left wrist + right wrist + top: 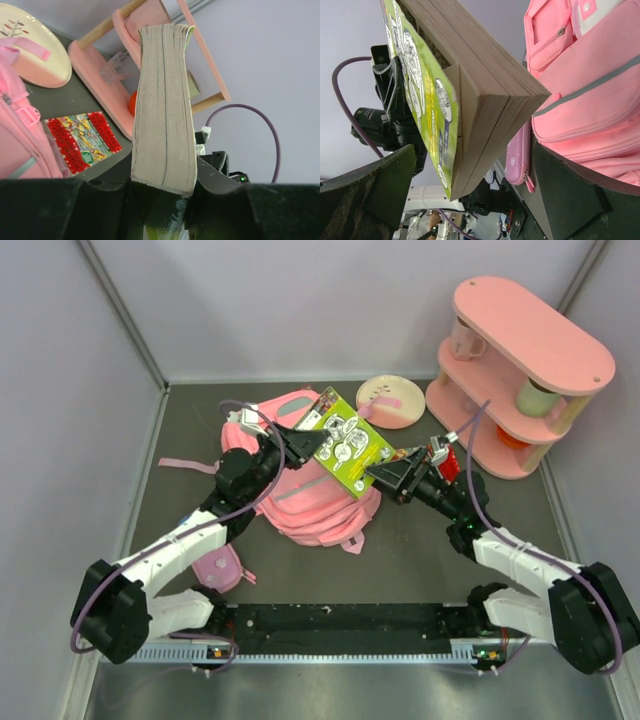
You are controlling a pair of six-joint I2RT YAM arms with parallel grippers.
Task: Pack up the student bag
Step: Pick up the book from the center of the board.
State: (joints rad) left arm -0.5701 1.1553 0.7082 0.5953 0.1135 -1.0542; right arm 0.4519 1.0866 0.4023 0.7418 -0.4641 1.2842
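1. Nearest the left wrist lens: the left gripper [162, 192]. It is clenching the lower edge of a thick paperback book with a lime-green cartoon cover [162, 100], whose page block is rising straight up from the fingers.

2. The student bag [300, 495], a large soft pink fabric backpack with a grey stripe, is lying flat on the dark grey table [420, 550], left of centre. The paperback book is hanging tilted over its far right part. I judge it is being held there for passing to the right gripper. I cannot tell whether any zip is open.

3. The right gripper [385, 475] is standing released, its jaws spread wide either side of the book's near corner and gripping nothing. I judge it is placed there to take over the book.

4. The left arm [190, 530] is reaching forward and inward with its wrist over the bag. The right arm [500, 545] is mirroring it from the other side.

5. Outward from the bag:
- A small pink zip pouch [218, 570] is lying just beside the bag's near left edge.
- A cream round plate carrying a pink strip [390, 400] is sitting beyond the bag.
- A red-bordered printed card [82, 140] is lying flat near the right wrist.
- A pink two-tier wooden shelf [520, 370] is standing at the far right.
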